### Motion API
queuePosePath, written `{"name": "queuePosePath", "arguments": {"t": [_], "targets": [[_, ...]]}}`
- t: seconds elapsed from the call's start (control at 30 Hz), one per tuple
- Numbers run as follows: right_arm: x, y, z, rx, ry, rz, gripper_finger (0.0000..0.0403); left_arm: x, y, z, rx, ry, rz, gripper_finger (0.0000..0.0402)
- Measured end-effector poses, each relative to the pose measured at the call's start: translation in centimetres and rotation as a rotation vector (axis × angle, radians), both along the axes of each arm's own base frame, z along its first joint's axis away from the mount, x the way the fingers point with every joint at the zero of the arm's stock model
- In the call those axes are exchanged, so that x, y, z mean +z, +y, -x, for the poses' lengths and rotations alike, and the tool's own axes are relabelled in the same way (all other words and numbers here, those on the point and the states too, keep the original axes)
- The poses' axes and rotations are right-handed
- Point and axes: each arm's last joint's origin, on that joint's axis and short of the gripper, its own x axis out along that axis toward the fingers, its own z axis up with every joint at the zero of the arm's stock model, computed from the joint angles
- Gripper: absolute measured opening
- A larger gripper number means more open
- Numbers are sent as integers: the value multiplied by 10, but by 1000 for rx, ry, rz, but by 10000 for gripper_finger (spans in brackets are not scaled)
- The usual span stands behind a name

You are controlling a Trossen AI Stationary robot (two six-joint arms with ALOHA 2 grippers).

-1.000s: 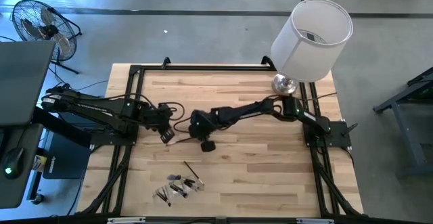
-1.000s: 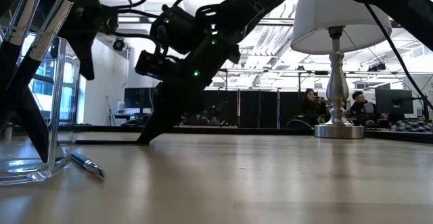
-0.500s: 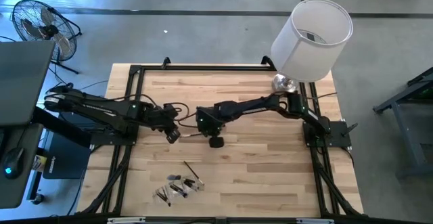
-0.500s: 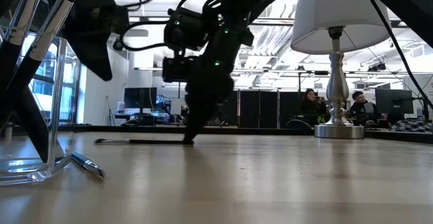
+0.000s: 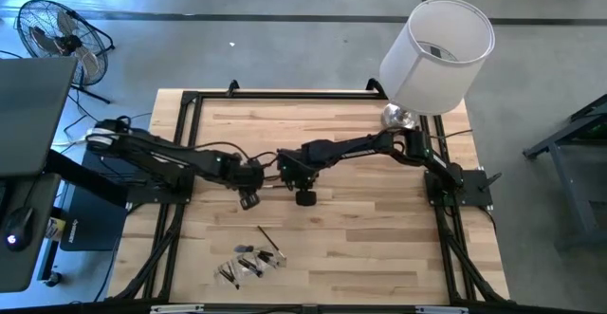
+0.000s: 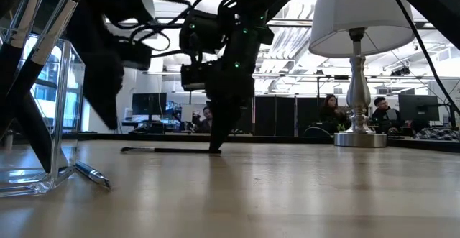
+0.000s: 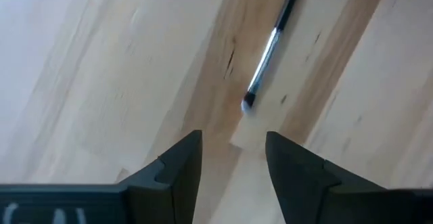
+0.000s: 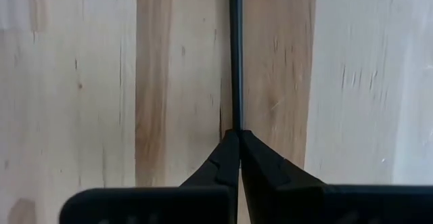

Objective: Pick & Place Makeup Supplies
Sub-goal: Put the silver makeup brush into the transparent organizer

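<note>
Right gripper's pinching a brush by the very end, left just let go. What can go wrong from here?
1. The right gripper is shut on only the end of the makeup brush, which lies flat on the table. Lifted, it may pivot or slip out.
2. The left gripper is open, close beside the brush's tip. A sideways move might knock it.
3. The clear holder already holds brushes and others lie around it; dropping this one in could snag or tip it.
</note>
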Motion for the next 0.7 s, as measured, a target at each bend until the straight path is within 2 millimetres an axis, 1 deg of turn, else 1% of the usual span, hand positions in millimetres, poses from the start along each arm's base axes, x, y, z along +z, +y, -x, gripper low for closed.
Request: {"name": "queuePosePath", "arguments": {"t": [0.1, 0.27, 0.4, 0.53, 0.7], "targets": [[0, 0, 0, -31, 0, -25, 0, -10, -1, -8, -78, 22, -40, 160], [0, 3, -1, -46, -6, -49, 0, -21, -1, -17, -216, 40, -118, 160], [0, 7, -2, -43, -11, -50, 0, -29, 0, -21, -235, 63, -166, 160], [0, 12, -1, -36, -5, -55, 0, -37, -1, -26, -290, 72, -180, 160], [0, 13, -1, -51, 1, -67, 0, -47, -1, -22, -305, 56, -186, 160]]}}
